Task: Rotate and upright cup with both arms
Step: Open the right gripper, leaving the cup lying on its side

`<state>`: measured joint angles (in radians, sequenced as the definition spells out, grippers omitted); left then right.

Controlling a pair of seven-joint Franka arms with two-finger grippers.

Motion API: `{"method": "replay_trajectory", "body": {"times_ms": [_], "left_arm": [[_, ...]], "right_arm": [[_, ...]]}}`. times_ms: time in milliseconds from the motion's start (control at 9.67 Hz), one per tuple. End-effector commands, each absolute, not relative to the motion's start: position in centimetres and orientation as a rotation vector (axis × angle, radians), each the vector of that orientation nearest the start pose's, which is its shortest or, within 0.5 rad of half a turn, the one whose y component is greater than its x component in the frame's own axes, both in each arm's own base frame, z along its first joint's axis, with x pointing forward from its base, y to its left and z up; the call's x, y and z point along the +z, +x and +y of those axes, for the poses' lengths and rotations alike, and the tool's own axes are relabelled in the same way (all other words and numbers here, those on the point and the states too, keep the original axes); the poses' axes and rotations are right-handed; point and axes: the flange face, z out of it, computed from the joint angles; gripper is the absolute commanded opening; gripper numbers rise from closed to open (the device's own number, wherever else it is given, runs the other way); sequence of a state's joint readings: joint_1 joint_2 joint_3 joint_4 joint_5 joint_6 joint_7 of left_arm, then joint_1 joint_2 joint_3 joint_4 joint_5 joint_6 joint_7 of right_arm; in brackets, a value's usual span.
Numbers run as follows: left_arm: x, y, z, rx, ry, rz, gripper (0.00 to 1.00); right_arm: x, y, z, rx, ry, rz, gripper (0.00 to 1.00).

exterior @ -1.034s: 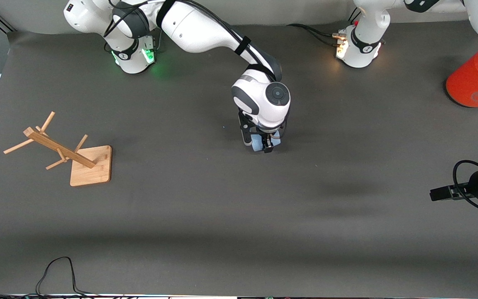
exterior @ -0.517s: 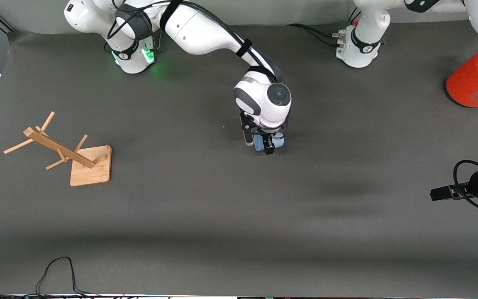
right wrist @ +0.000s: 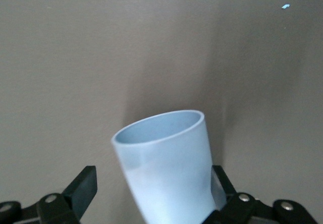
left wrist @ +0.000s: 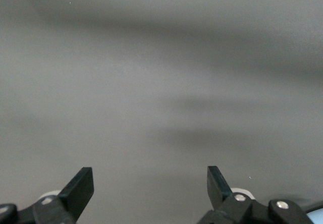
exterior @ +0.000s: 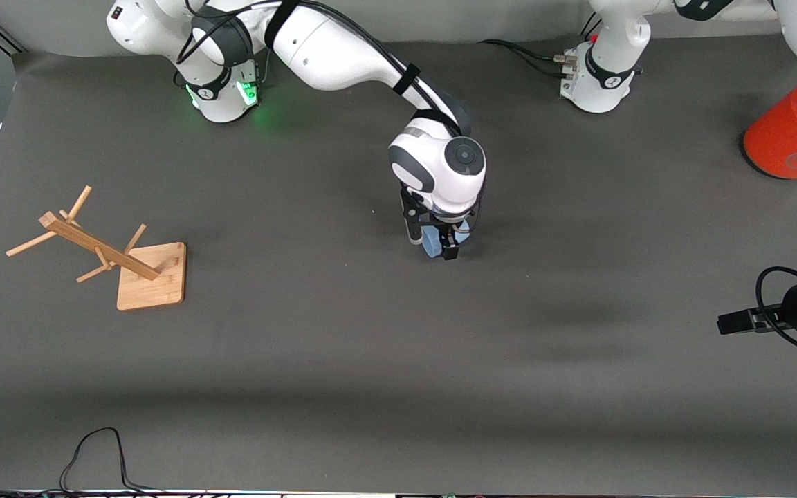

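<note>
The pale-blue cup [exterior: 430,245] is at the middle of the table, under the right arm's hand. In the right wrist view the cup [right wrist: 166,168] is tilted between the fingers, its open mouth turned away from the wrist. My right gripper [exterior: 433,249] [right wrist: 151,183] is open around it: one finger touches the cup's wall and the other stands apart from it. My left gripper [exterior: 730,322] [left wrist: 150,181] waits open and holding nothing above bare table at the left arm's end.
A wooden peg stand [exterior: 129,266] stands upright toward the right arm's end. A large orange-red can [exterior: 796,131] stands by the left arm's base. A black cable [exterior: 94,449] loops along the table edge nearest the front camera.
The right gripper has opened and let go of the cup, and its hand has shifted slightly. The cup shows narrower under the hand than before. The left arm has not moved.
</note>
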<state>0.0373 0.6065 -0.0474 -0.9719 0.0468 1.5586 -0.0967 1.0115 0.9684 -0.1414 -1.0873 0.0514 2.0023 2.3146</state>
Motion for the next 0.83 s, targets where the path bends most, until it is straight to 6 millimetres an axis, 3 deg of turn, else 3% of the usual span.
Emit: {"method": "replay_trajectory", "body": {"times_ms": [0,103,310,517,724], "left_arm": [[52.2,71.4,0.9,0.046,-3.126,-0.145,1.0],[52.2,71.4,0.9,0.046,-3.126,-0.145,1.0],[52.2,71.4,0.9,0.046,-3.126,-0.145,1.0],[52.2,71.4,0.9,0.046,-3.126,-0.145,1.0],[52.2,71.4,0.9,0.046,-3.126,-0.145,1.0]], "right_arm": [[29.6,46.2,60.2,-0.065,-2.425,2.135,1.0],[32.8,45.9,59.9,0.018,-2.43,2.131,1.0],[38.5,46.9,56.7,0.106,-2.501,2.125,1.0],[44.4,49.4,50.9,0.206,-2.647,2.005,1.0],[50.2,52.0,43.7,0.283,-2.806,1.774,1.0]]}}
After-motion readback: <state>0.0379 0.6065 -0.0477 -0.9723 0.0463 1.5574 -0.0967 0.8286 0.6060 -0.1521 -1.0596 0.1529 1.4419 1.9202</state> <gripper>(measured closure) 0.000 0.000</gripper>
